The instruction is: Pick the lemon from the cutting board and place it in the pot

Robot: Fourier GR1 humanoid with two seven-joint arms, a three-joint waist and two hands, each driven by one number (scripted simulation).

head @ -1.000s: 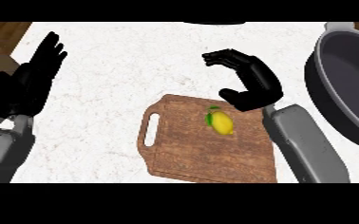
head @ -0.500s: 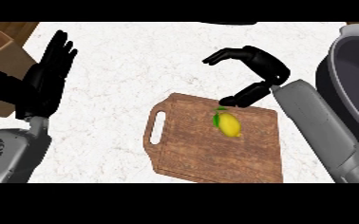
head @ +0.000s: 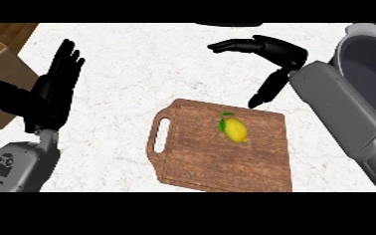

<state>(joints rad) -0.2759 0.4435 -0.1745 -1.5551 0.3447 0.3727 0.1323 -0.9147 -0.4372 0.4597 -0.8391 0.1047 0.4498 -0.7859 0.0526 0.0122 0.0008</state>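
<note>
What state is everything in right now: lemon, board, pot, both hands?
cutting board: flat on the counter, handle slot to the left.
lemon: lying on the cutting board, not held.
pot: at the right edge, partly out of view, no lemon seen inside.
right hand: open, over the board's far edge, clear of the lemon.
left hand: open, fingers up, resting at the left.

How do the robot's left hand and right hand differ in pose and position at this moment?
The left hand rests at the view's left, fingers straight and pointing up; the right hand has its fingers stretched sideways and its thumb pointing down. The left hand is well apart from the cutting board; the right hand hangs by the board's far edge, close to the lemon. Both are open and hold nothing.
</note>
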